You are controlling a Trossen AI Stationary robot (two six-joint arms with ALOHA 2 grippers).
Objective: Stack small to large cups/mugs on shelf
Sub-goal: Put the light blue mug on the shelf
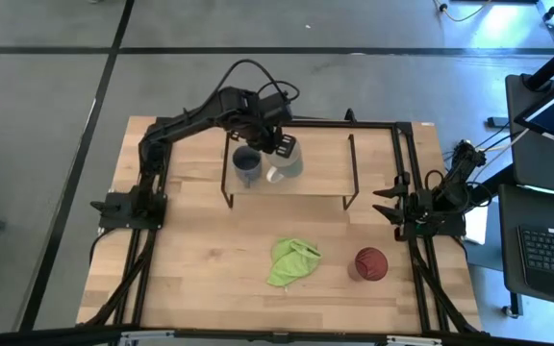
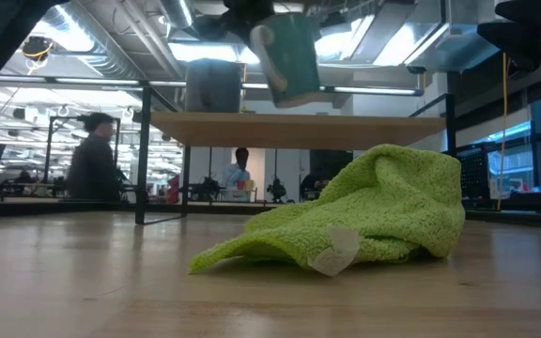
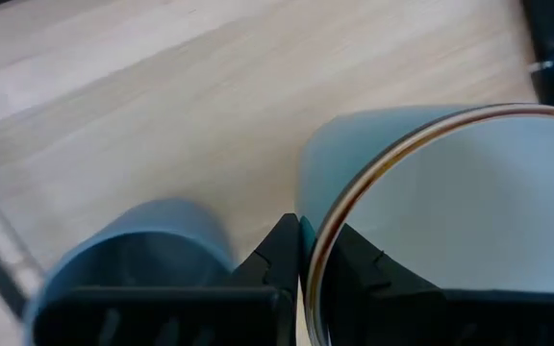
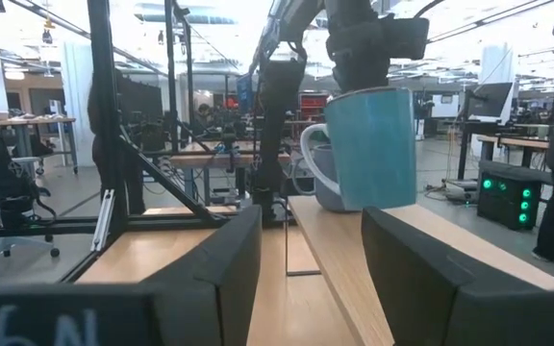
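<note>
My left gripper (image 1: 279,150) is over the wooden shelf (image 1: 325,163) and is shut on a teal-walled mug with a white inside and white handle (image 1: 288,164). The mug hangs tilted just above the shelf board (image 2: 346,127). A small blue-grey mug (image 1: 246,166) stands on the shelf close beside it and also shows in the low view (image 2: 211,86). The dark red cup (image 1: 370,263) stands on the table near its front right. My right gripper (image 1: 390,207) waits open and empty at the table's right side. My left gripper (image 3: 302,258) pinches the mug's rim wall (image 3: 308,252), with one finger (image 3: 359,264) inside the mug and the other (image 3: 279,252) outside. The fingers come from above, pointing down. The mug (image 2: 289,56) hangs below them, tilted and clear of the shelf board.
A lime-green cloth (image 1: 291,261) lies crumpled on the table in front of the shelf, left of the red cup. Black wire legs (image 1: 351,168) hold up the shelf. Black rails (image 1: 407,183) run along both table sides. People move in the room beyond (image 2: 92,164).
</note>
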